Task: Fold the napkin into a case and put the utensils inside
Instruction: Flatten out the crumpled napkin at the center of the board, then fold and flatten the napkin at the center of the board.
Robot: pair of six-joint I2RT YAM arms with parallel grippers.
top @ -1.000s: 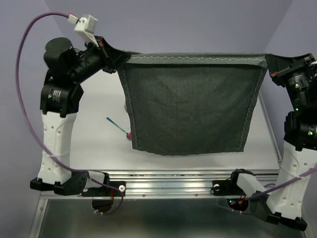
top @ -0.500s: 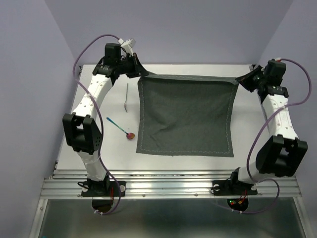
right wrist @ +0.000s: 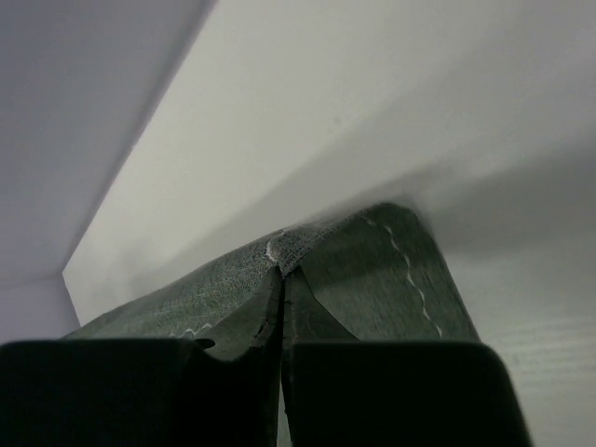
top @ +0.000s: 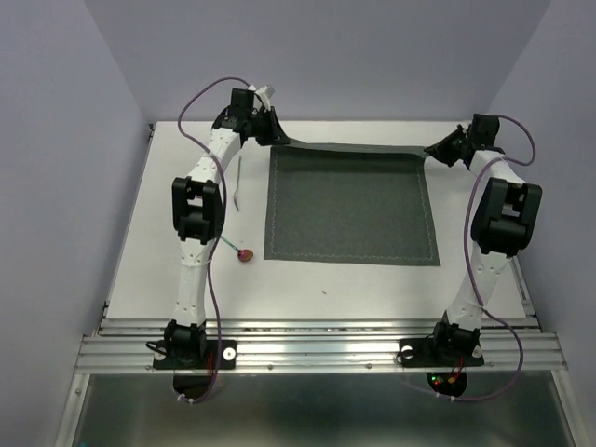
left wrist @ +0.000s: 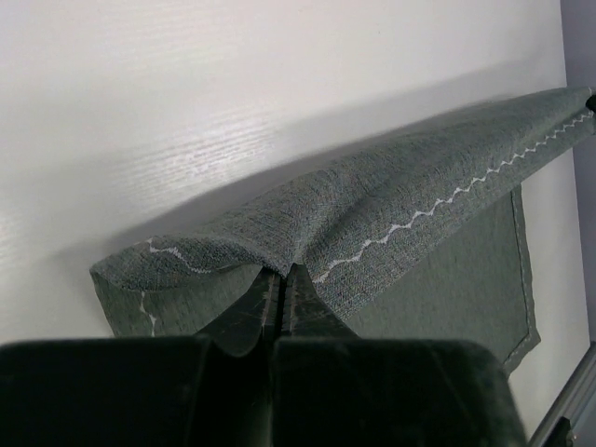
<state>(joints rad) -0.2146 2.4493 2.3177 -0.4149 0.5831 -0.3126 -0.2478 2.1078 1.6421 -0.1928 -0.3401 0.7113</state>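
Overhead, one napkin (top: pixel 349 205) lies spread as a dark grey square on the white worktop (top: pixel 372 298), a little toward 12 o'clock from centre and not folded into any case. The left tool (top: pixel 277 140) sits at its 11 o'clock corner and the right tool (top: pixel 431 149) at its 1 o'clock corner, both too small there to show how the jaws stand.

The wrist cameras supply that. In the left wrist view the dark fingers (left wrist: pixel 242 312) press together with the corner pinched between them, and the pale zigzag seam runs off toward 2 o'clock. In the right wrist view the fingers (right wrist: pixel 317 317) are likewise closed tight on the other corner.

Only the overhead view has the two utensils, both off the napkin's 9 o'clock side. The grey stick (top: pixel 238 182) lies lengthwise near the 10 o'clock corner, apart from the hem. The spoon (top: pixel 246 254) rests near the 8 o'clock corner, its teal handle partly hidden behind the left arm.

The far hem is held well above the worktop at the pinched corners, and the near hem lies flat. A broad band of worktop runs at 6 o'clock between the near hem and the metal rail (top: pixel 317 340), with a narrower strip at 3 o'clock beside the right arm.

Count: one napkin, two utensils, two tools.
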